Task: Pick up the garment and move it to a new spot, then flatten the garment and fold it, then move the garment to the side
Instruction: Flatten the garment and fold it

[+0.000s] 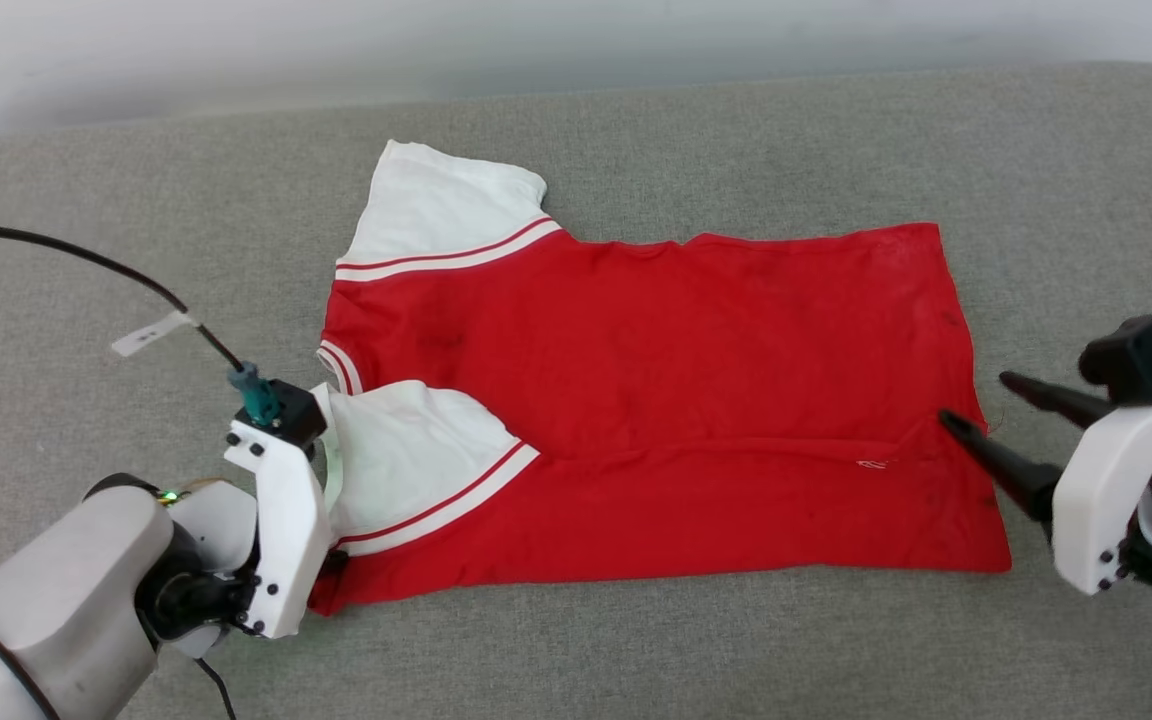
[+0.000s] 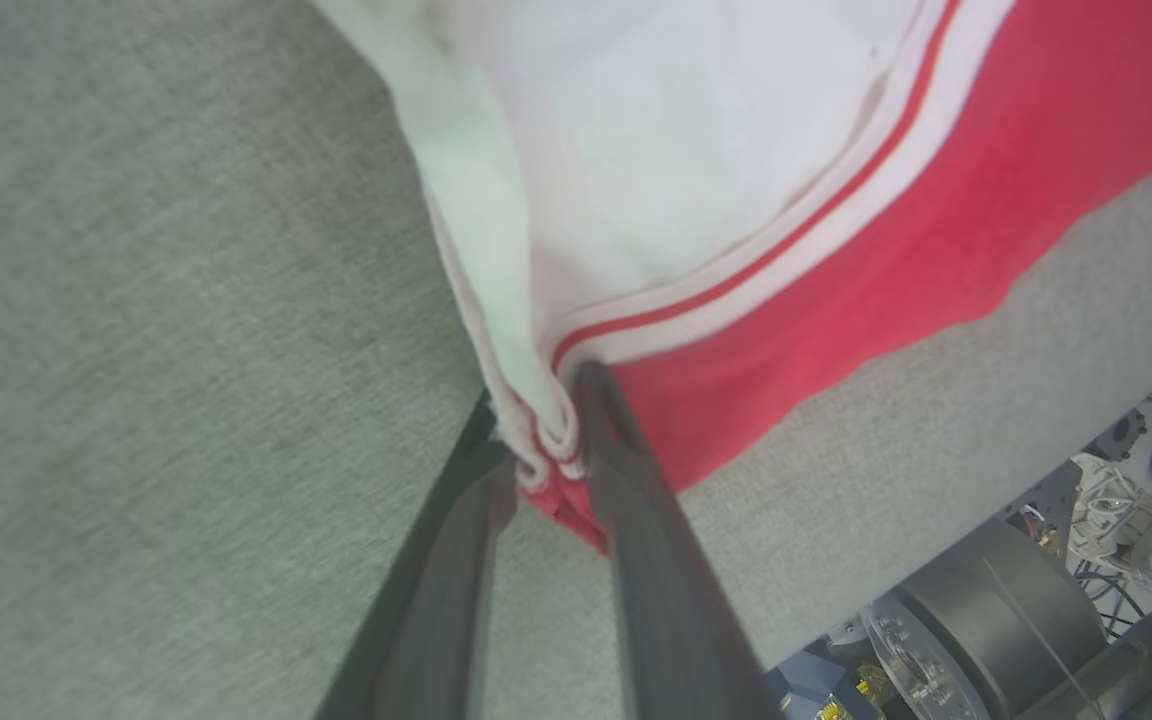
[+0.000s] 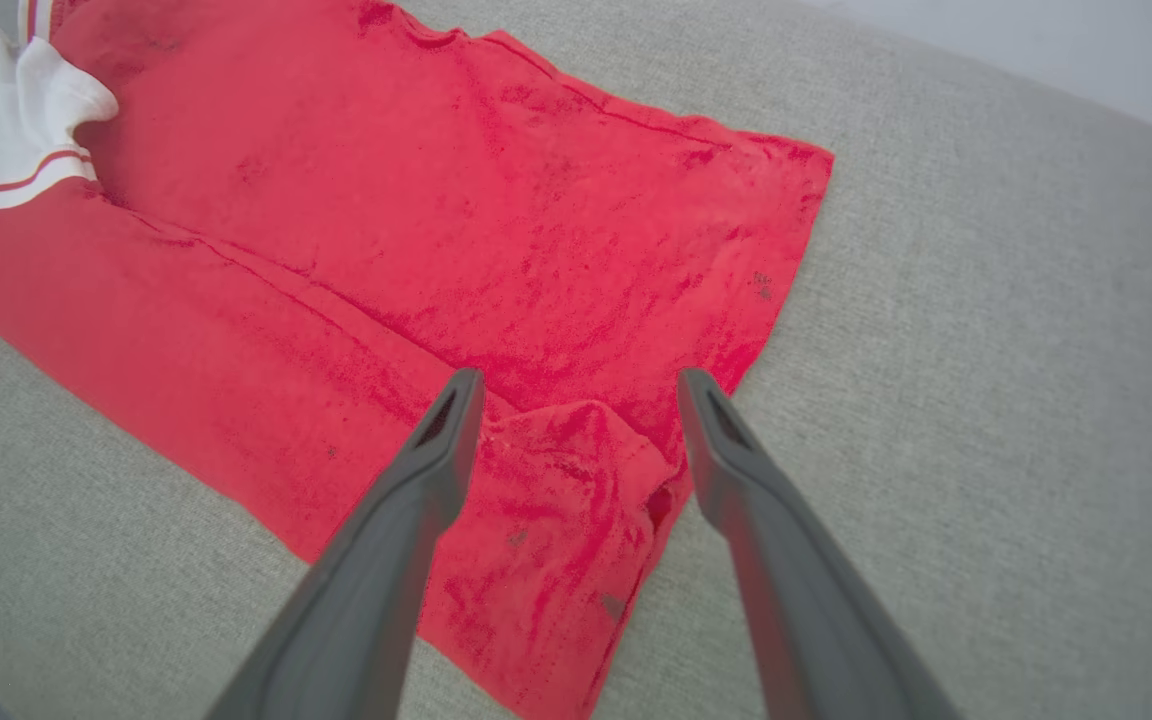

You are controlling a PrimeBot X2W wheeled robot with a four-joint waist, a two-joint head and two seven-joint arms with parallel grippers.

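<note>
Closest to the robot, the left gripper (image 2: 539,400) is holding the garment (image 1: 636,400) at its near left corner. Its two fingers (image 2: 636,520) are standing close together, and they are pinching the striped edge of the near sleeve (image 1: 416,450) and a bit of red cloth between them. On the other side, a little farther out, the right gripper (image 3: 581,385) is hovering at the garment's right end. Its fingers (image 3: 416,500) are spread wide and are holding nothing. A small bump of the red bottom edge is sitting in the gap between them, so the cloth is lying straight ahead of the tips. The garment is lying flat on the grey surface (image 1: 576,650), plain red side up. It is stretching the long way from left to right in front of the robot, with the neck end at the left and the bottom edge at the right. So each arm is sitting at its own end, and the left one already has its grip. The near sleeve is lying folded in over the red body, while the far sleeve (image 1: 446,205) is sticking out toward the back. The next move probably needs the right fingers to pinch their end too, so both ends can travel away from the robot, toward the far long edge.
</note>
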